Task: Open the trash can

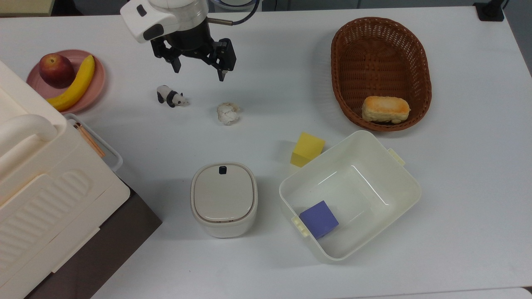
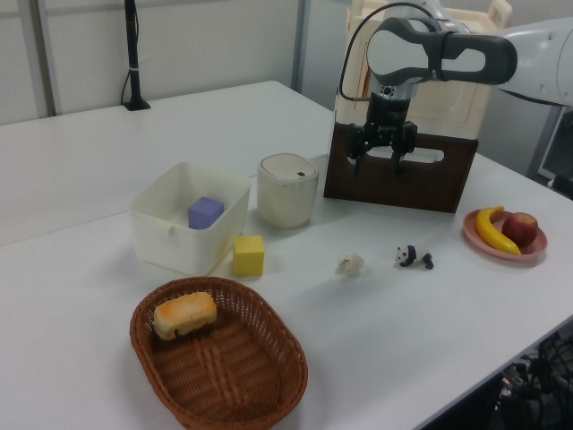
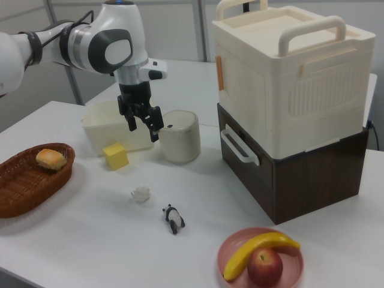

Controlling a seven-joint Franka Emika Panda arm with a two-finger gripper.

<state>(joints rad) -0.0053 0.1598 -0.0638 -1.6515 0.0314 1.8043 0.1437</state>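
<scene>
The trash can stands on the white table with its flat beige lid down and flush, the small black button showing at the lid's edge; in the top view it sits between the big cream ribbed box at the top view's left and the open white tub at the top view's right, close to the tub yet apart from it. The gripper hangs in the air above the table, well apart from the can, its two black fingers spread wide and pinching nothing; below it in the top view lie a little panda figure and a crumpled paper ball. A purple cube rests inside the tub; a yellow cube sits just beside the tub's outer wall. A brown wicker basket holds a piece of bread; a pink plate carries an apple and a banana. In the right view the cream box rests on top of a dark wooden crate.
</scene>
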